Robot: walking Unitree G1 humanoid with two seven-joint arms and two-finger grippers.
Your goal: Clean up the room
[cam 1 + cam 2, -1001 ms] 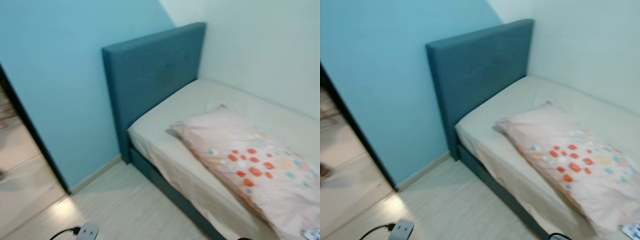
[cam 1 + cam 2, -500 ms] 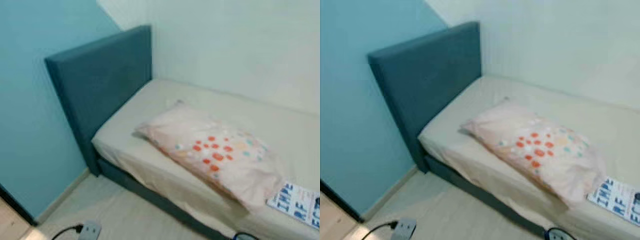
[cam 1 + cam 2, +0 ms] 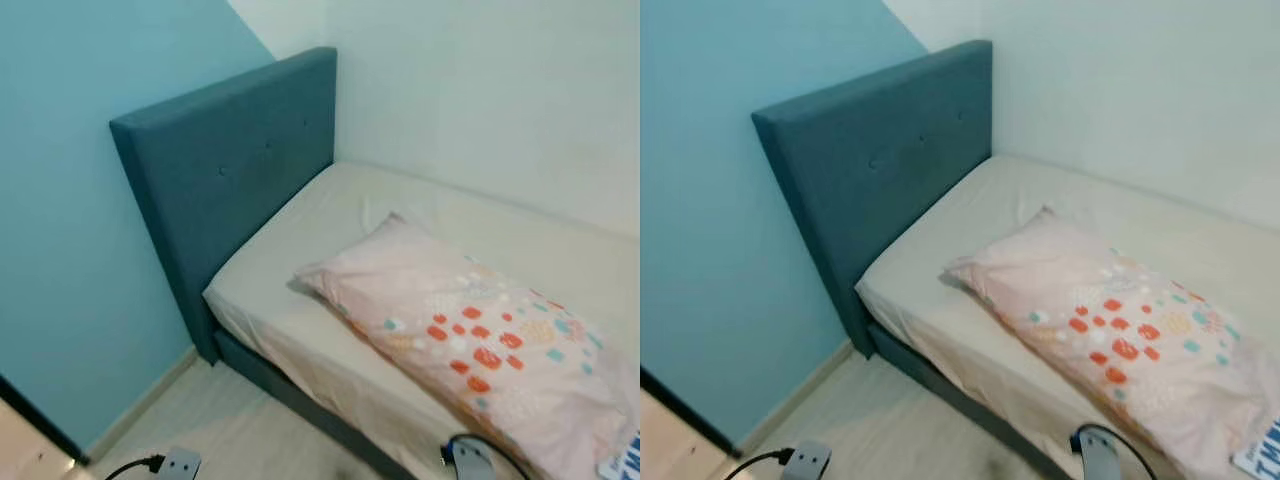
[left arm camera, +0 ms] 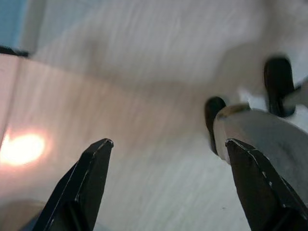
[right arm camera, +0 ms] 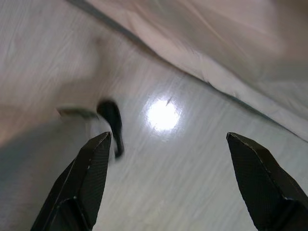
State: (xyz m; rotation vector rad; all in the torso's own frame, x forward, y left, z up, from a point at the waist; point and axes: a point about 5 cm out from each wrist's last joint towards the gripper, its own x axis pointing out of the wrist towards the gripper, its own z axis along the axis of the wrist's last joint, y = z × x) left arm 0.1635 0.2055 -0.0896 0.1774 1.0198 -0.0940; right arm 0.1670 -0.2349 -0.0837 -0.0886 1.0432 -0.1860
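While both arms hang over the floor, left gripper (image 4: 166, 147) and right gripper (image 5: 168, 142) gape wide, empty; pillow (image 3: 480, 350) lies diagonally on bed (image 3: 300, 250), nearer the right arm.

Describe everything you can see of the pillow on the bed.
The pillow is soft and long, in a pale pink fabric case printed with orange-red, teal and white spots toward its far end. It lies flat and slanted on the cream mattress sheet, away from the blue headboard, near the bed's front edge. Its surface looks slightly creased.
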